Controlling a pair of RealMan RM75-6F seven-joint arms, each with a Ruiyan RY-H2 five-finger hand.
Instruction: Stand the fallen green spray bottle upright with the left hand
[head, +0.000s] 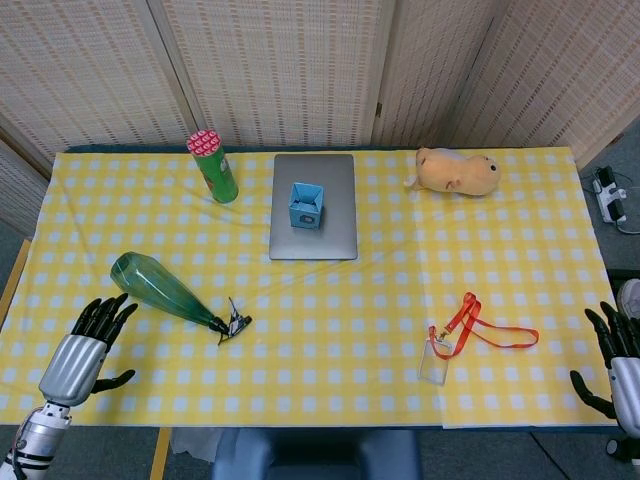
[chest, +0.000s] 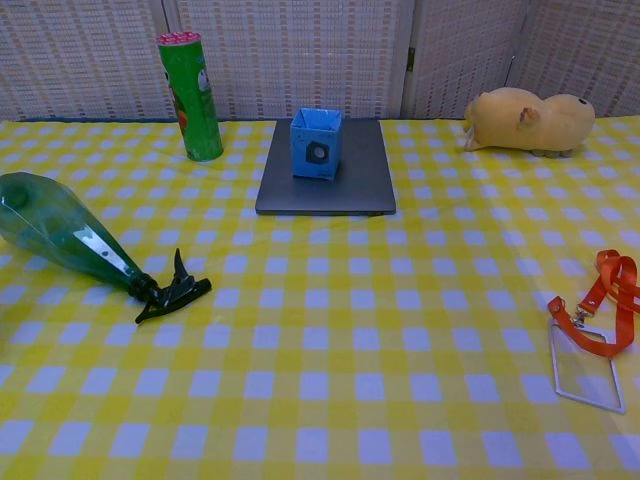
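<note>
The green spray bottle (head: 160, 286) lies on its side at the left of the yellow checked table, its black trigger head (head: 234, 323) pointing right and toward the front. The chest view shows the same bottle (chest: 60, 234) at the left edge, nozzle (chest: 170, 287) to the right. My left hand (head: 88, 350) hovers at the front left corner, fingers spread, holding nothing, a short way below and left of the bottle's base. My right hand (head: 622, 362) sits at the front right edge, fingers apart and empty. Neither hand appears in the chest view.
A green cylindrical can (head: 213, 166) with a pink lid stands at the back left. A grey laptop (head: 314, 238) carries a small blue box (head: 306, 205). A yellow plush toy (head: 458, 171) lies at the back right. An orange lanyard with a clear badge (head: 470, 335) lies front right.
</note>
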